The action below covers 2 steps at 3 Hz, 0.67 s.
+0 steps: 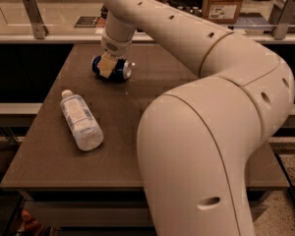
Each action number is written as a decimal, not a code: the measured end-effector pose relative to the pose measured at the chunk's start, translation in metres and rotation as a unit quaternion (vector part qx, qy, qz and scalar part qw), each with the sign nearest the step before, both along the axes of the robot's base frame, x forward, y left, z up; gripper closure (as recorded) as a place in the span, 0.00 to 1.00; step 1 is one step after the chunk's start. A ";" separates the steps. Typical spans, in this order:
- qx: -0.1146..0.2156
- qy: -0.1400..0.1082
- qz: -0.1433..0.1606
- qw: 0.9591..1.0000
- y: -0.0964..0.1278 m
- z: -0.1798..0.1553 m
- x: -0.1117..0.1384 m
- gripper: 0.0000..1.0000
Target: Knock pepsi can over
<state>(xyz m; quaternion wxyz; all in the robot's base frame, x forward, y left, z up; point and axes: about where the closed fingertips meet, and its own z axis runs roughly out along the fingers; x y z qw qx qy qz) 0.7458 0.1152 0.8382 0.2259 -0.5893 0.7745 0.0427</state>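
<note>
My claw [107,66] is down at the far left of the table [49,171], right over the pepsi can [120,69] and seemingly touching it. I cannot tell whether it is released or clenched. The can lies on its side with its silver top pointing right, so I judge the knock-over done and only the finish left. Next I would lift the claw straight up and clear, gently, so the can does not roll. The water bottle [81,122] lies well apart, nearer and further left.

We see our gripper [107,65] low over the table [54,161], the pepsi can [119,69] lying sideways right under it.
</note>
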 end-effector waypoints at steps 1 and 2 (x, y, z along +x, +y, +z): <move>0.000 0.000 0.000 1.000 0.000 0.000 0.000 0.36; 0.000 0.001 0.000 1.000 0.000 0.000 0.000 0.12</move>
